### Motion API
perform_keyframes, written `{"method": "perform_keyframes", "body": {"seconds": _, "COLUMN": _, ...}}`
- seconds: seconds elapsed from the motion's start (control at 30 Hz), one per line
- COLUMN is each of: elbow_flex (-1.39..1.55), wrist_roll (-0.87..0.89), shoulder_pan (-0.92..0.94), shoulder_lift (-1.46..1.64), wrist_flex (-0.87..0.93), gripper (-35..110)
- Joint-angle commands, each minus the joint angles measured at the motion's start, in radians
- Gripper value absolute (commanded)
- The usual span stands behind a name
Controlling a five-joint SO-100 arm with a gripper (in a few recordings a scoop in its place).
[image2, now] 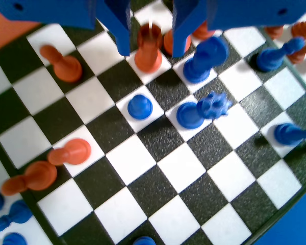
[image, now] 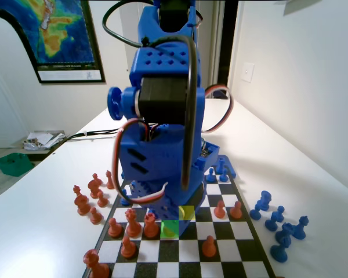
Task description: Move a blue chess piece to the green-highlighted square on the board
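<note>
Your gripper [image2: 150, 30] hangs open and empty, its jaws straddling an orange rook [image2: 148, 48], not the blue chess piece [image2: 139, 106] just below. Close now and you lift the wrong piece; the crowded neighbours may topple.

Wall map poster [image: 52, 35] caption too small; nothing legible.

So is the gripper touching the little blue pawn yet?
Apart. In the wrist view the gripper hangs at the top of the picture with its jaws spread around an orange piece, while the blue pawn stands alone on a white square lower down.
</note>
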Motion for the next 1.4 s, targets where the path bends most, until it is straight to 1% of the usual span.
{"method": "perform_keyframes", "body": {"seconds": 0.0, "elbow_flex": -0.043, "wrist_roll": -0.008, "shoulder_pan": 0.015, "shoulder_lift": 0.032, "wrist_flex": -0.003, "gripper": 15}}
{"method": "perform_keyframes", "body": {"seconds": 0.53, "elbow_flex": -0.040, "wrist_roll": -0.017, "shoulder_pan": 0.008, "shoulder_lift": 0.018, "wrist_flex": -0.018, "gripper": 11}}
{"method": "perform_keyframes", "body": {"seconds": 0.6, "elbow_flex": -0.038, "wrist_roll": -0.026, "shoulder_pan": 0.008, "shoulder_lift": 0.015, "wrist_flex": -0.020, "gripper": 9}}
{"method": "perform_keyframes", "body": {"seconds": 0.73, "elbow_flex": -0.032, "wrist_roll": -0.031, "shoulder_pan": 0.006, "shoulder_lift": 0.015, "wrist_flex": -0.028, "gripper": 1}}
{"method": "perform_keyframes", "body": {"seconds": 0.9, "elbow_flex": -0.037, "wrist_roll": -0.029, "shoulder_pan": 0.006, "shoulder_lift": 0.015, "wrist_flex": -0.025, "gripper": 1}}
{"method": "perform_keyframes", "body": {"seconds": 1.17, "elbow_flex": -0.074, "wrist_roll": -0.026, "shoulder_pan": 0.003, "shoulder_lift": 0.058, "wrist_flex": 0.025, "gripper": 1}}
{"method": "perform_keyframes", "body": {"seconds": 1.37, "elbow_flex": -0.144, "wrist_roll": -0.018, "shoulder_pan": 0.009, "shoulder_lift": 0.110, "wrist_flex": 0.106, "gripper": 1}}
